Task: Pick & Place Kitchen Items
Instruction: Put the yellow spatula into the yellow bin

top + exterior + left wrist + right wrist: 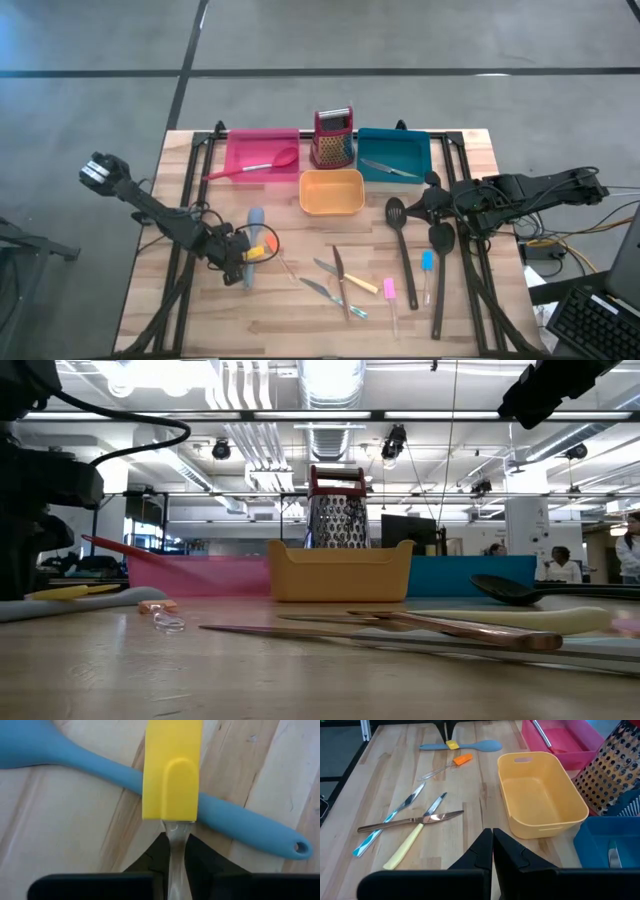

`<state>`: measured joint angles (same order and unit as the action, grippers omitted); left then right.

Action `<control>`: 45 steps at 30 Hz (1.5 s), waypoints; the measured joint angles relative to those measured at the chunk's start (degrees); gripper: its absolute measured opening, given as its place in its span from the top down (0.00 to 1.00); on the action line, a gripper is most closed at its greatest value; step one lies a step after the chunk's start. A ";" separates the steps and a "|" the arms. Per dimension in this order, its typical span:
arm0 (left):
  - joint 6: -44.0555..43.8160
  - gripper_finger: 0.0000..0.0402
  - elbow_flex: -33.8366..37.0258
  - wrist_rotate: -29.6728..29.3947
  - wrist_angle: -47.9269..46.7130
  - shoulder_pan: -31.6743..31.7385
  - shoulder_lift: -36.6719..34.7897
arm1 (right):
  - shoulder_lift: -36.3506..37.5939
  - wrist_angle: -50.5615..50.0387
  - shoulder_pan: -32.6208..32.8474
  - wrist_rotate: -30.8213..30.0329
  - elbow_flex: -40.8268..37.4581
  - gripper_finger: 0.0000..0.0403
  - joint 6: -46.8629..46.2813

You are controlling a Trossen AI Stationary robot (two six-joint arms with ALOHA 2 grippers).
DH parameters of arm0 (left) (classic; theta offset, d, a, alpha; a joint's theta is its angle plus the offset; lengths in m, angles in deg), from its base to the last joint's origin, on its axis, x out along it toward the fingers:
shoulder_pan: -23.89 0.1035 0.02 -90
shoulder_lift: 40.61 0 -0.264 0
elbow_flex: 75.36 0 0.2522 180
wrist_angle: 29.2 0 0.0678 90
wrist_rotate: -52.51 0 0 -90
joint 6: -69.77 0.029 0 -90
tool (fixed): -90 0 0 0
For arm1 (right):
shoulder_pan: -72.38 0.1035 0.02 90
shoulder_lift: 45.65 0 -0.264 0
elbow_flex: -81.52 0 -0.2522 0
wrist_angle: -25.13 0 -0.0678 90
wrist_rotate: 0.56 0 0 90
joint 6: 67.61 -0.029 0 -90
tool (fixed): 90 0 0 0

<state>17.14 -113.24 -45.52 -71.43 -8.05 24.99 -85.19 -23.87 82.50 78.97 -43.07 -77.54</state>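
Observation:
My left gripper [243,259] is low over the table's left part, shut on a small yellow spatula [172,770] with a clear handle. The spatula's head lies across a blue spoon [75,762], which lies flat on the wood. A small orange spatula [270,243] lies just beside them. My right gripper [492,845] is shut and empty, above the table's right part near a black slotted spatula [400,235] and a black spoon [440,270]. Several knives [335,275] lie in the middle near the front. My left gripper pinches the yellow spatula's clear handle [175,847] between its two fingers, just behind the yellow head. The fingers lie along the handle. The head points away from the gripper and crosses over the blue spoon's handle [225,817]; whether it rests on it I cannot tell.
A pink tray [240,145] with a red spoon [260,165], a red box grater [334,137] and a teal tray [415,145] with a metal knife stand along the far edge. A yellow tray [331,208] stands before them. Small blue [427,265] and pink [389,292] spatulas lie at the front right.

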 joint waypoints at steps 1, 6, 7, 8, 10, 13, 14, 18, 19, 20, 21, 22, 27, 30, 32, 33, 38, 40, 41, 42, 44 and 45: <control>0.00 0.90 0.00 0.04 0.00 0.02 -0.05 | 0.00 -0.01 0.00 0.00 0.00 0.98 -0.03; 0.00 0.90 0.00 0.13 0.02 0.02 -0.28 | 0.01 -0.02 0.00 0.01 0.00 0.98 -0.01; 0.06 0.90 0.00 0.15 0.02 0.02 -0.28 | -0.01 -0.02 0.01 0.01 0.00 0.98 -0.11; 0.10 0.90 0.00 0.19 0.02 0.02 -0.28 | 0.01 -0.02 0.01 0.01 0.00 0.98 -0.11; 0.16 0.90 -0.05 0.27 -0.13 0.04 -0.43 | 0.00 -0.02 0.01 -0.01 0.00 0.98 0.00; 0.51 0.90 -1.39 1.06 -3.01 0.04 -0.80 | 0.01 -0.01 0.01 0.00 0.00 0.98 -0.11; 0.93 0.90 -1.92 1.56 -4.68 -0.01 -1.12 | -0.01 -0.02 -0.01 0.00 0.00 0.98 -0.07; 3.63 0.90 -5.70 0.56 -7.71 0.00 -2.45 | 0.00 -0.02 0.00 0.01 0.00 0.98 -0.10; 4.43 0.90 -6.50 -0.21 -8.90 0.00 -2.73 | 0.01 0.00 0.00 -0.01 0.00 0.98 -0.06; 5.12 0.90 -7.31 -0.78 -9.54 0.00 -2.94 | 0.00 -0.01 0.00 0.00 0.00 0.98 0.00; 5.90 0.90 -8.40 -1.51 -9.95 0.00 -3.19 | -0.01 -0.02 0.01 -0.01 0.00 0.98 0.00; 6.66 0.90 -9.53 -2.28 -10.44 0.02 -3.49 | -0.01 -0.01 0.01 0.01 0.00 0.98 0.01; 12.55 0.90 -15.10 -7.68 -12.88 0.32 -3.77 | 0.00 -0.01 0.01 -0.01 0.00 0.98 -0.07; 17.92 0.90 -18.21 -10.30 -12.59 0.99 -3.80 | -0.01 -0.02 0.01 -0.01 0.00 0.98 -0.03; 20.92 0.90 -20.02 -12.44 -12.63 1.61 -3.80 | -0.01 0.00 0.01 -0.01 0.00 0.98 -0.07; 22.38 0.90 -20.87 -13.47 -12.46 2.06 -3.80 | 0.01 -0.02 0.01 0.00 0.00 0.98 -0.01; 29.84 0.90 -23.25 -17.13 -9.90 5.04 -3.80 | -0.01 -0.01 0.00 0.00 0.00 0.98 0.00; 33.53 0.90 -23.56 -17.38 -7.14 6.88 -3.80 | -0.01 -0.01 0.01 0.01 0.00 0.98 -0.05; 35.37 0.90 -23.58 -17.38 -5.39 7.86 -3.80 | -0.01 0.00 0.01 0.01 0.00 0.98 -0.11; 37.33 0.90 -23.57 -17.27 -3.27 8.99 -3.80 | -0.01 0.00 0.01 -0.01 0.00 0.98 -0.09; 41.17 0.90 -23.56 -16.66 0.43 11.38 -3.80 | -0.01 -0.02 -0.01 -0.01 0.00 0.98 -0.01; 42.80 0.90 -23.54 -16.37 2.29 12.65 -3.79 | 0.00 0.00 0.00 0.01 0.00 0.98 -0.06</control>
<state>59.94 -136.78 -61.89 -69.14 4.60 21.20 -85.19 -23.87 82.50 78.98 -43.07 -77.60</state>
